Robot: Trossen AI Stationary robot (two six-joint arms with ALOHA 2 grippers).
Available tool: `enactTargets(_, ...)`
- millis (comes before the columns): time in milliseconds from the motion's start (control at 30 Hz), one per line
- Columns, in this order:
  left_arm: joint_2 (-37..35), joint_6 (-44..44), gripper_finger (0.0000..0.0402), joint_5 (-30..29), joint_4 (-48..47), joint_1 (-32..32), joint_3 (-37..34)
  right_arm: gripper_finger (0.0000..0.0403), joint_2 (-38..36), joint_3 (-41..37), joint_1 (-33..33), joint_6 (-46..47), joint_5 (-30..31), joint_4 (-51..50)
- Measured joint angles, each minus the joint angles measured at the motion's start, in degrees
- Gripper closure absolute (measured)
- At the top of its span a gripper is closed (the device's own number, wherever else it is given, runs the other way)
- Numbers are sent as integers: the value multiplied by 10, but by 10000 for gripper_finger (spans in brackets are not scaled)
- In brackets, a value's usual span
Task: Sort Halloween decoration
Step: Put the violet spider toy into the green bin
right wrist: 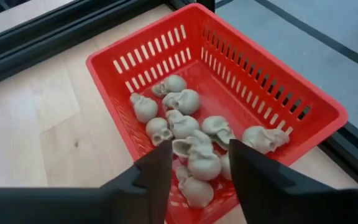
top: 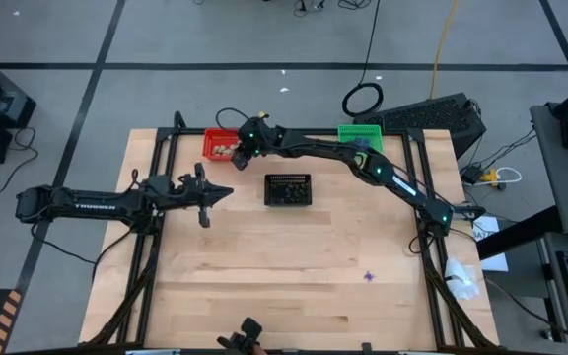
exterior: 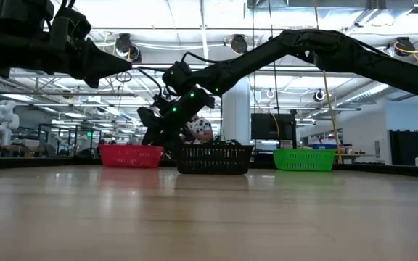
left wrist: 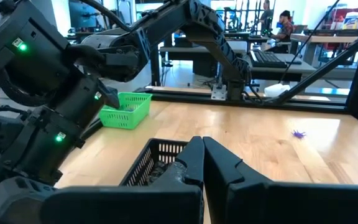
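Observation:
Several pale beige skull-shaped lumps [right wrist: 182, 124] lie in the red basket [right wrist: 260, 74] at the table's far left. My right gripper [right wrist: 201, 148] hovers open just over that basket [top: 220, 145]. Its fingers stand on either side of one lump [right wrist: 202, 163], which lies on the heap with the others. My left gripper [top: 227, 192] is shut and empty at the table's left, pointing level toward the black basket [top: 288, 189], which holds dark bits [left wrist: 160, 169]. One purple spiky trinket [top: 368, 277] lies on the bare wood at the near right.
A green basket [top: 360, 136] stands at the far right of the table. The black basket sits in the middle, between the two arms. A black frame [top: 156, 148] runs along the table's edges. Open wood lies across the near half.

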Motion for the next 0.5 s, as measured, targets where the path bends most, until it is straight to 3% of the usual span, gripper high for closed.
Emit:
enactTargets(133,0,3,402,0,0,0,0,246,-8,0,1,-8,-2,-7)
enactTargets(233,0,4,402,0,0,0,0,259,-23,0,4,-21,-1,-13)
enactTargets(500,0,4,402,2,0,0,0,393,-71,0,29,-112,-2,-58)
